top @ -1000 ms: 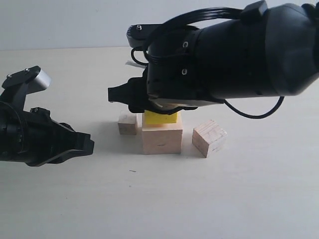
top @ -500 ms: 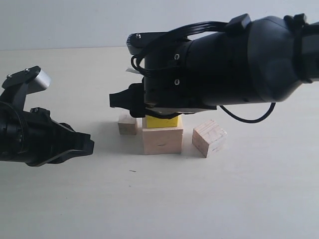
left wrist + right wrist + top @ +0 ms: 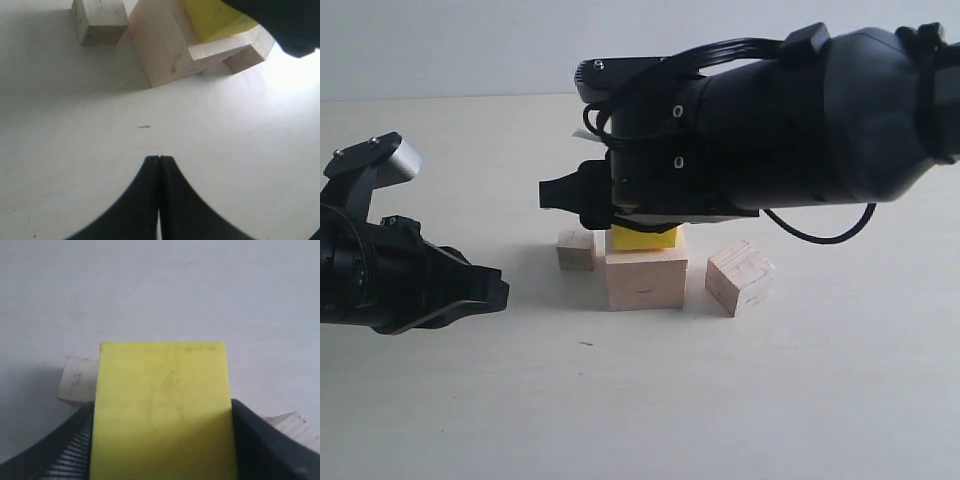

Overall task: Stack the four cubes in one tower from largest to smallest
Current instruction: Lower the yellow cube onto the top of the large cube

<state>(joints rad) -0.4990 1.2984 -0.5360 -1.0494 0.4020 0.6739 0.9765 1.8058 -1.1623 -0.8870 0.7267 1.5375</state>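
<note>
The right gripper [image 3: 162, 406] is spread wide with the yellow cube [image 3: 162, 390] clamped between its two fingers [image 3: 75, 450], which press on the cube's opposite sides. The yellow cube sits on top of the large wooden cube [image 3: 645, 282], in the same spot as a second ago, and the grip on it has not changed. Behind the gripper, the right arm [image 3: 790, 120] has shifted a little: its thick housing and the cable [image 3: 825, 235] clip on top sit lower and further left in the exterior view than before.

The left gripper [image 3: 159, 167] is closed, fingertips pressed together with nothing between them. It hovers low over the table [image 3: 770, 400], well apart from the cubes, and has not moved. The small wooden cube [image 3: 576, 248] just left of the large one and the medium wooden cube [image 3: 740, 277] to its right also lie where they were.

In the exterior view the right arm covers the top of the yellow cube and the fingers themselves, leaving only a yellow strip. In the right wrist view the yellow cube fills the middle and hides what it stands on; a pale block peeks out beyond it and a wooden corner at the edge, neither clear enough to identify. In the left wrist view the medium cube is mostly behind the large one.
</note>
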